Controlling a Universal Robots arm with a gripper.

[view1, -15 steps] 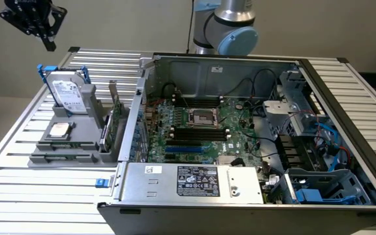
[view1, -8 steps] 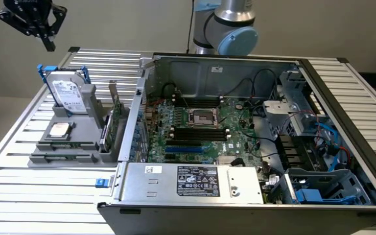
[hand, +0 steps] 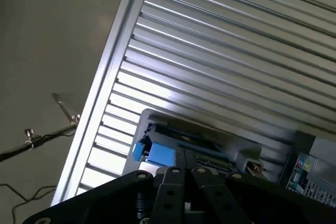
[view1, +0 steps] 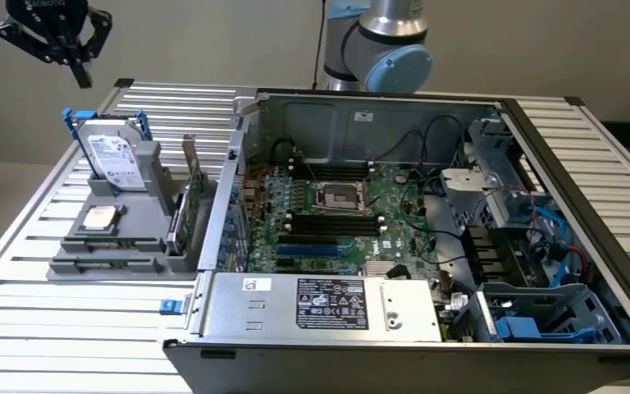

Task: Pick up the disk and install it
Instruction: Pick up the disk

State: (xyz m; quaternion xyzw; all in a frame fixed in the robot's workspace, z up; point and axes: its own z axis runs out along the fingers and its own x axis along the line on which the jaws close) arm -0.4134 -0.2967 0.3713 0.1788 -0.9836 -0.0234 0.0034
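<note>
Since the computer case is lying open side up on the slatted table, we are looking straight into it, and that seems to be the reason for laying it so; nearest in the exterior view, the power supply is sitting along the front edge, and at the exterior view's right a bay with blue fittings is looking, to our judgement, like the place a disk would go; behind these the motherboard is lying flat on the case floor. Further back, off the case toward the exterior view's left, a grey holder is presenting parts; a small square chip is lying flat in it, a green card is standing on edge, and the disk is standing upright in its slot with the blue carrier's top upward, probably so that it can be gripped from above. Above it the gripper is hanging with its fingers pressed together and holding nothing, well apart from the disk; in the wrist view the gripper is pointing down toward the blue top edge of the disk, so we are judging the pick not yet made. Farthest back, the arm is rising behind the case.
</note>
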